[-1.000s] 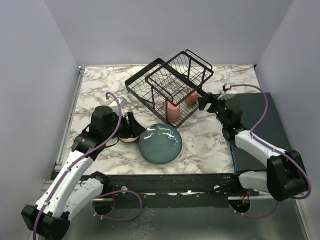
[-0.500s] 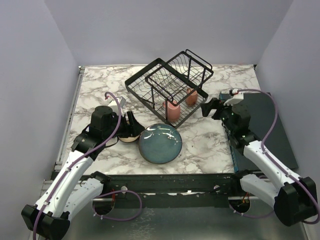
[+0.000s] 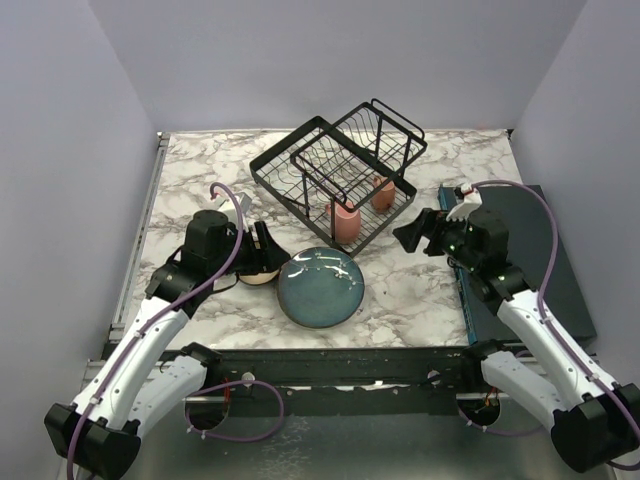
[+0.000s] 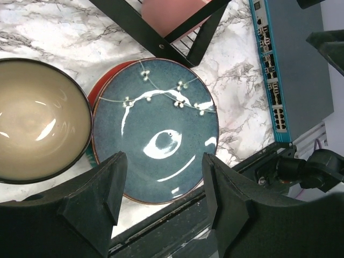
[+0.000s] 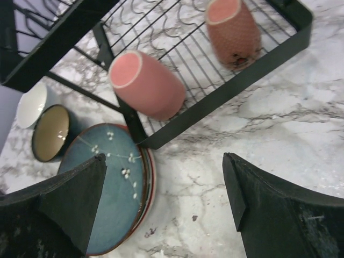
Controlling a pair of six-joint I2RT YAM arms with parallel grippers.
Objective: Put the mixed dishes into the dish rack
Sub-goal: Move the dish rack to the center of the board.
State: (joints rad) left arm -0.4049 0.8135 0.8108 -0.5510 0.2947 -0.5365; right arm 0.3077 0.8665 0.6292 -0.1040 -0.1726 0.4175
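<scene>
Left fingers (image 3: 264,250) hover spread apart over the counter (image 3: 190,180) with nothing between them, right above the spot where the dark bowl (image 4: 40,121) meets the blue plate (image 4: 156,131). That plate tops a stack, a red plate (image 4: 105,77) peeking out underneath, just off the near corner of the dish rack (image 3: 340,175). The white bowl (image 5: 31,104) sits just left of the dark one. Over on the other side, right fingers (image 3: 415,233) gape wide and empty, just beside the rack. One pink mug (image 5: 148,83) rests in the rack's lower tray by that near corner, a second pink mug (image 5: 234,32) farther along the same tray.
</scene>
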